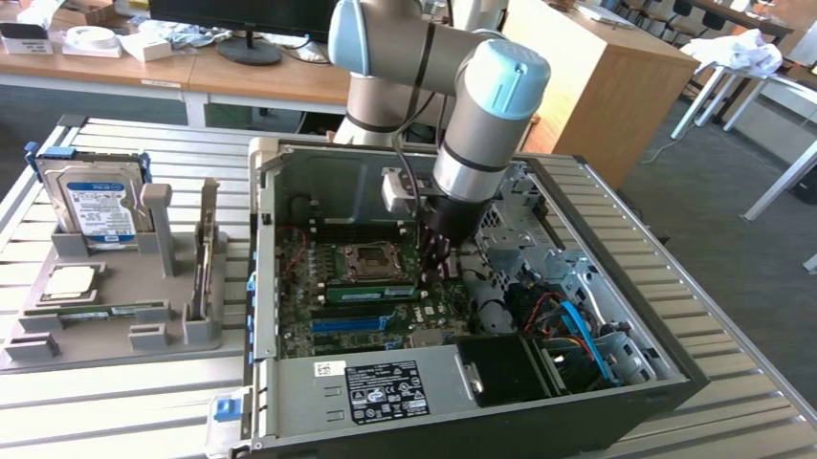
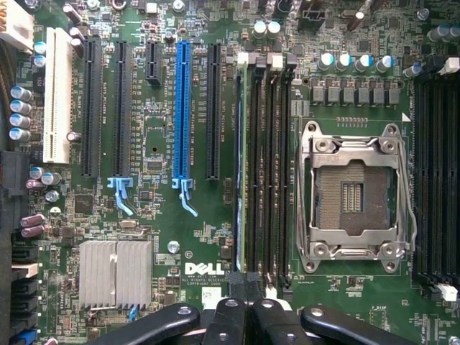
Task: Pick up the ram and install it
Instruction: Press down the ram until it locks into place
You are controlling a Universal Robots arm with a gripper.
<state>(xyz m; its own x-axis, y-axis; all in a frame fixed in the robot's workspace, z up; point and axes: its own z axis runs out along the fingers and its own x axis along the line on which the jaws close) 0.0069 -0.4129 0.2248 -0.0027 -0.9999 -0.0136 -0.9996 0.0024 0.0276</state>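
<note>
With ram [image 2: 242, 165] slotted, tool [image 2: 244, 305] above board edge

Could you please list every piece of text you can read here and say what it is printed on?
"DELL": white print on the motherboard, near the silver heatsink.
Small lines under that logo: too small to read.
Power supply label: too small to read.
Hard drive label: too small to read.
</note>
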